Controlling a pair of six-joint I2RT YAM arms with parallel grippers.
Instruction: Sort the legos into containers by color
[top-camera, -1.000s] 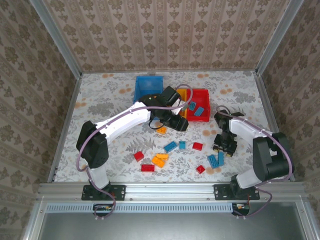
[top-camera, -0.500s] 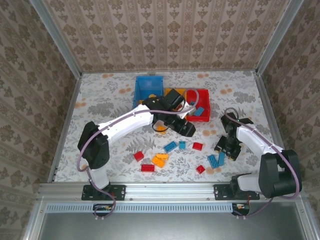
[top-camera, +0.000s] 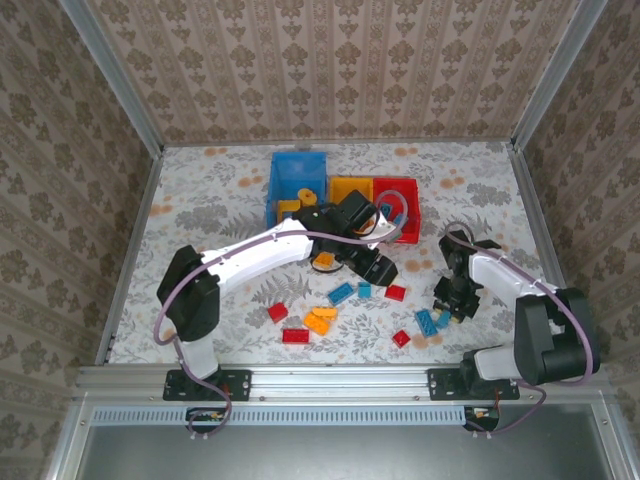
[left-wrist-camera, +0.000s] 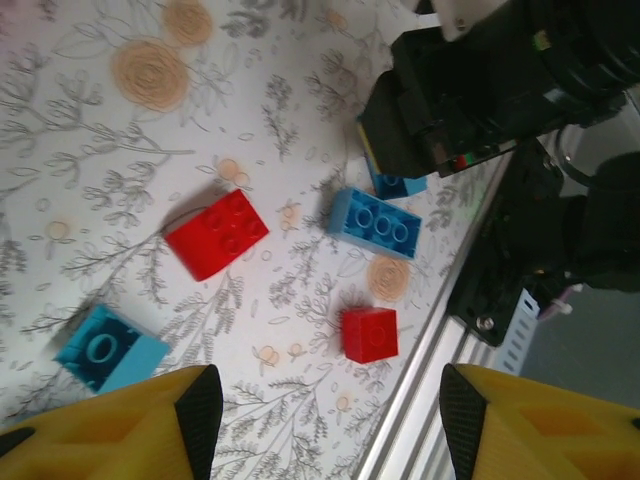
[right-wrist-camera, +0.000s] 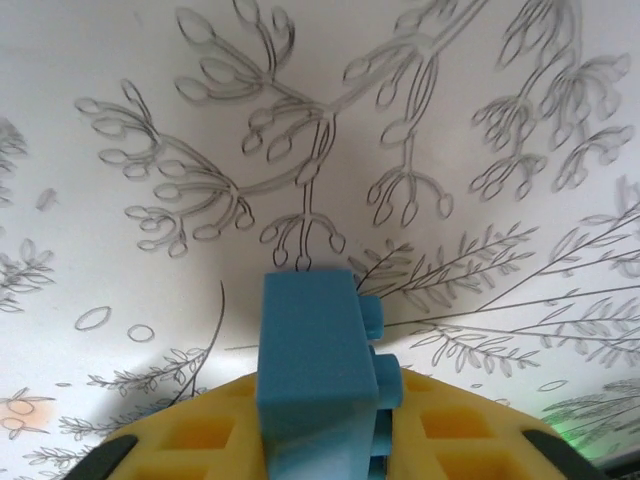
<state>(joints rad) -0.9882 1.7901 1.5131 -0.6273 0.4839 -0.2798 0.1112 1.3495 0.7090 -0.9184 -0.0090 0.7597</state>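
Right claw (right-wrist-camera: 320, 425) gripping a blue lego (right-wrist-camera: 305, 340), a smooth plastic block with round studs turned sideways, at the right side of my bench (right-wrist-camera: 150, 150). Bare leaf-printed surface lies ahead of it. My left claw (left-wrist-camera: 320, 400) hangs open above scattered red and blue bricks (left-wrist-camera: 215, 235).

Papered booth, flowered table.
Closed in on three sides by walls (top-camera: 340, 70) in beige damask paper, braced at the back corners by slanting aluminium posts (top-camera: 110, 72). Floored with a white table (top-camera: 215, 195) printed in grey sprigs and pale orange blooms. Edged at the near side by a metal rail (top-camera: 340, 378), grey panel (top-camera: 340, 450) below. Lit evenly, with soft, short shadows.
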